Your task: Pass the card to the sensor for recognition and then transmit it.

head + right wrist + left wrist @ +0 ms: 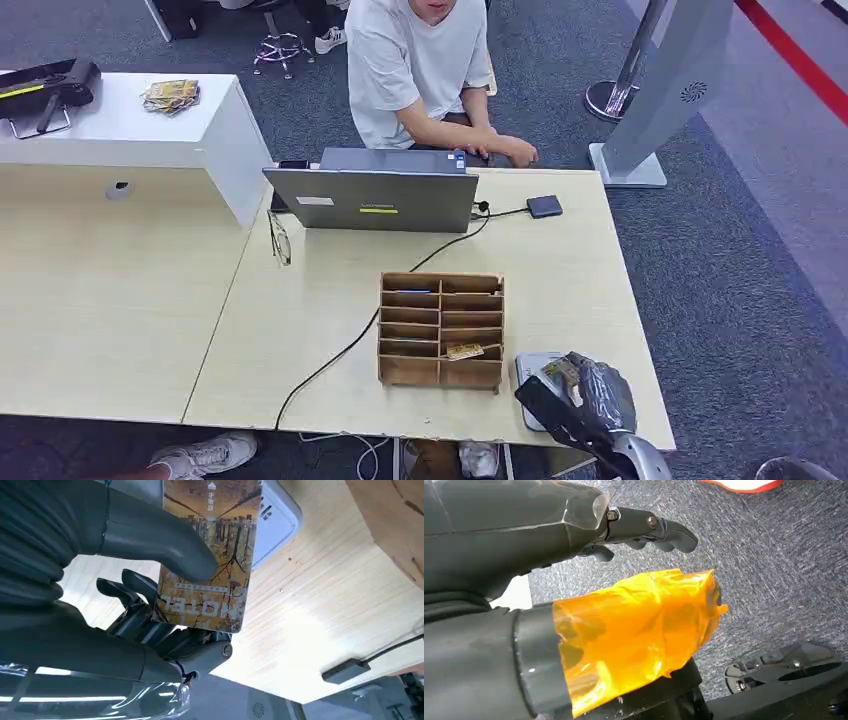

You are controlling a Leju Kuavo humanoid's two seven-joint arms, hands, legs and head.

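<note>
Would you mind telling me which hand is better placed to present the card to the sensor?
The right hand. It already pinches the card directly over the white sensor pad on the table. The left hand hangs over the carpet, holding nothing.

The card (207, 555), printed with a brown-gold tree scene and pale lettering, is pinched flat between the right hand's (145, 605) thumb and fingers just above the white, round-cornered sensor (280, 517) on the table's near right corner.
</note>
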